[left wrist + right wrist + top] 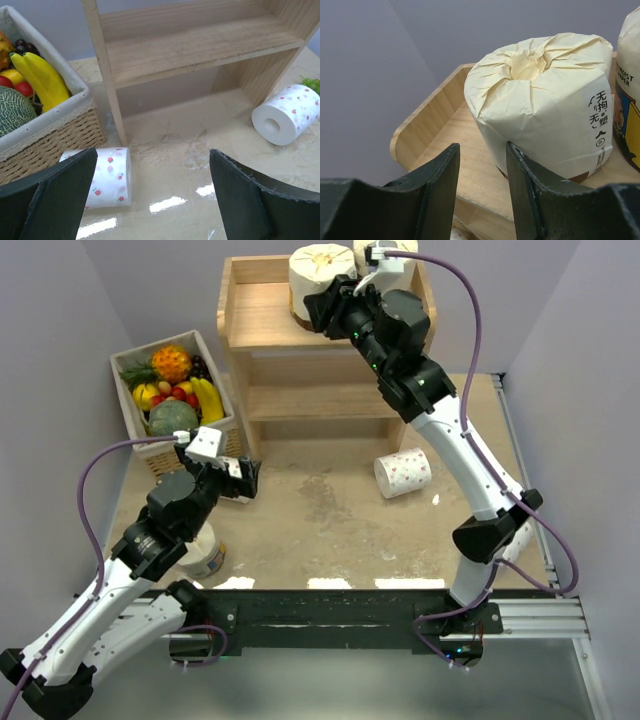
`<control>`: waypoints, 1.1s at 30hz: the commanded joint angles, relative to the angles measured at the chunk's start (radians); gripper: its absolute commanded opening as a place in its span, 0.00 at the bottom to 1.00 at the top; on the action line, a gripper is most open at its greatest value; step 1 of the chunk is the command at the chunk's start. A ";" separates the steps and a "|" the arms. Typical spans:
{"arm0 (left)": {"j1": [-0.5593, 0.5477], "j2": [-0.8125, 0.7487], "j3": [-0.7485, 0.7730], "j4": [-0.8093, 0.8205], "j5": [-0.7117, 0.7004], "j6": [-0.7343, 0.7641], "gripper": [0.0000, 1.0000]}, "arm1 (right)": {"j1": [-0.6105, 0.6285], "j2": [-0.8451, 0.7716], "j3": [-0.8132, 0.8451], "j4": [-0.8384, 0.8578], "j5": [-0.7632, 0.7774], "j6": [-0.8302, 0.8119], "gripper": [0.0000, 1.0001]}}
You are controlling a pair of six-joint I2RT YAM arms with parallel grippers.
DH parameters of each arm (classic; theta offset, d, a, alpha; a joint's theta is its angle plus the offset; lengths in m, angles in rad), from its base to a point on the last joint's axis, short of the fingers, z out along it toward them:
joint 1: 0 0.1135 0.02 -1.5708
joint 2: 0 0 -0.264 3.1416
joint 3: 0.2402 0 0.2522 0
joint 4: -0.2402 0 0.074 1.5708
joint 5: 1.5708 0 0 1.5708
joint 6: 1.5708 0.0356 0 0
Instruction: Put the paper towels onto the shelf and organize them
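Observation:
On the shelf's point(262, 315) top board stands a cream-wrapped paper towel roll point(318, 272), with a second labelled roll point(630, 90) right beside it. My right gripper point(481, 170) hovers at the near side of the first roll point(545, 100). Its jaws stand a narrow gap apart with nothing between them, and the right finger point(527, 190) lies against the roll's lower side. A small white flowered roll point(403, 472) lies on the table. My left gripper point(152, 195) is wide open well above the table, with another flowered roll point(110, 175) by its left finger.
A wicker fruit basket point(214, 358) stands left of the shelf. A further roll point(207, 556) sits on the table, partly under my left arm. The shelf's lower tier point(200, 47) holds nothing. Grey walls close in on both sides.

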 commanded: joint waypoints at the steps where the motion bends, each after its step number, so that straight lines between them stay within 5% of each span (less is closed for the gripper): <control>1: 0.001 -0.007 -0.005 0.009 -0.052 -0.006 0.99 | 0.004 0.025 0.024 0.096 0.101 -0.035 0.46; 10: 0.001 -0.011 -0.008 0.001 -0.104 -0.017 1.00 | 0.003 0.020 0.029 0.073 0.034 -0.053 0.48; 17: 0.002 0.056 0.009 -0.045 -0.271 -0.080 1.00 | 0.003 -0.151 -0.161 0.026 -0.061 -0.084 0.55; 24: 0.002 0.168 0.118 -0.322 -0.455 -0.407 0.99 | 0.004 -0.450 -0.558 0.043 -0.089 -0.096 0.63; 33: 0.001 0.277 0.225 -0.781 -0.406 -0.856 0.90 | 0.004 -0.756 -0.997 0.006 -0.146 -0.035 0.84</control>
